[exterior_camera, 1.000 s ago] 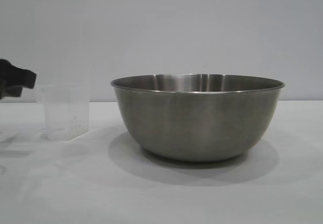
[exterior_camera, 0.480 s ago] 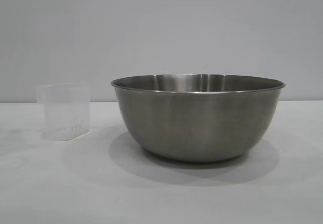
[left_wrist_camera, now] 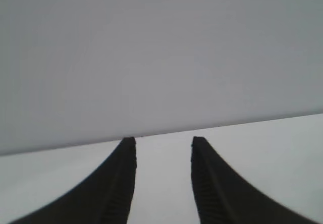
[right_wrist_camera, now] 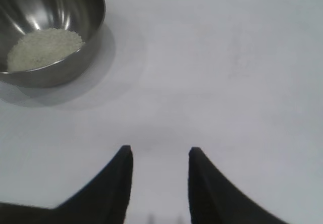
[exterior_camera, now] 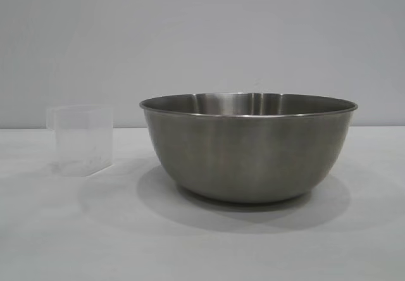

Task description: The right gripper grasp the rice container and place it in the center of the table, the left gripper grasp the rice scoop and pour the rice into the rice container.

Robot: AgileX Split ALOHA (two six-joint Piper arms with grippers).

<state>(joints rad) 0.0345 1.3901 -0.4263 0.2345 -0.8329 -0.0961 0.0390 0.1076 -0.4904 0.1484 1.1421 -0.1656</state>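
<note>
The rice container (exterior_camera: 248,147), a large steel bowl, stands on the white table (exterior_camera: 202,243) at the middle of the exterior view. The right wrist view shows it (right_wrist_camera: 75,37) with a pale mass of rice (right_wrist_camera: 44,47) inside. The rice scoop (exterior_camera: 82,140), a small clear plastic cup, stands upright to the bowl's left with a few grains at its bottom. My left gripper (left_wrist_camera: 164,142) is open and empty over bare table, facing the wall. My right gripper (right_wrist_camera: 159,151) is open and empty, well apart from the bowl. Neither gripper shows in the exterior view.
A plain grey wall (exterior_camera: 202,34) runs behind the table. The table's far edge (left_wrist_camera: 252,122) shows in the left wrist view. White table surface (right_wrist_camera: 227,72) lies between my right gripper and the bowl.
My left gripper, beside the scoop at the left edge one second ago, has withdrawn out of the exterior view. The scoop and bowl have not moved.
</note>
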